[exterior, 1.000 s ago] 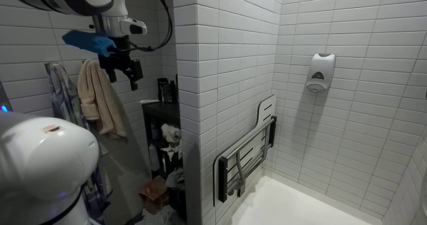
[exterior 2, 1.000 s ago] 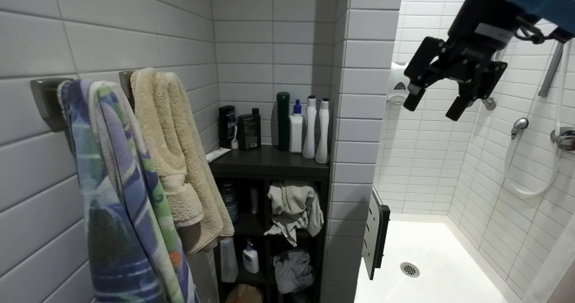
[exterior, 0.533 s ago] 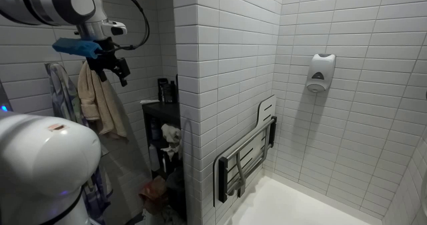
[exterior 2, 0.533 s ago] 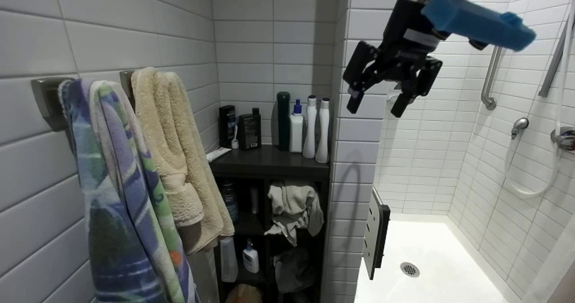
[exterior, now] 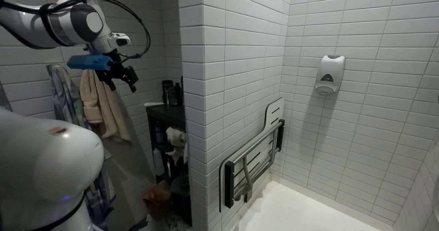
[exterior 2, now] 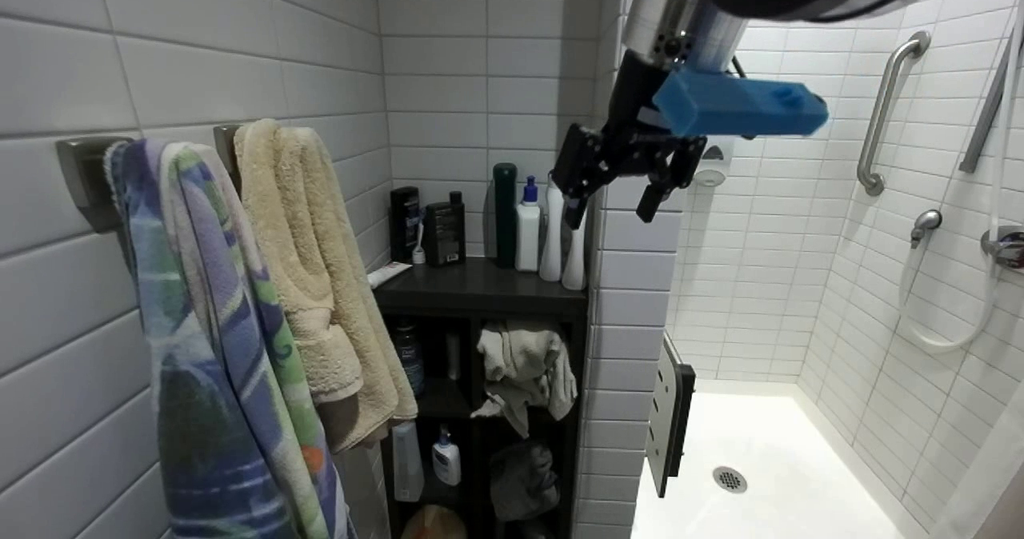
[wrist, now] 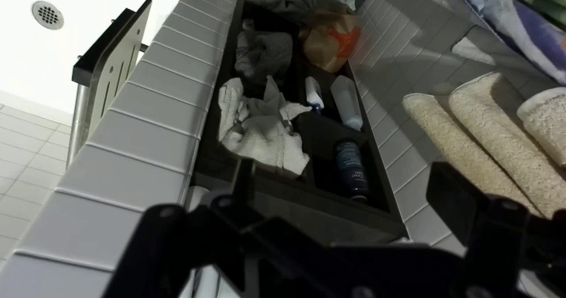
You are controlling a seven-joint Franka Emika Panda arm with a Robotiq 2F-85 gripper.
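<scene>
Pale tiles (exterior 2: 480, 55) behind a hand (exterior 2: 610, 214), jaws wide apart, and two slim, smooth white bottles (exterior 2: 551, 243)

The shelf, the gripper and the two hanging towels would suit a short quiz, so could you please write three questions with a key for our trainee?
1. True or false: the gripper is shut.
2. Multiple choice: what colour is the cap of the pump bottle on top of the shelf? A, red; B, blue; C, yellow.
3. Short answer: which hanging towel is nearer the shelf?

Key
1. False: it stands open, holding nothing.
2. B, blue.
3. The beige towel.
</scene>
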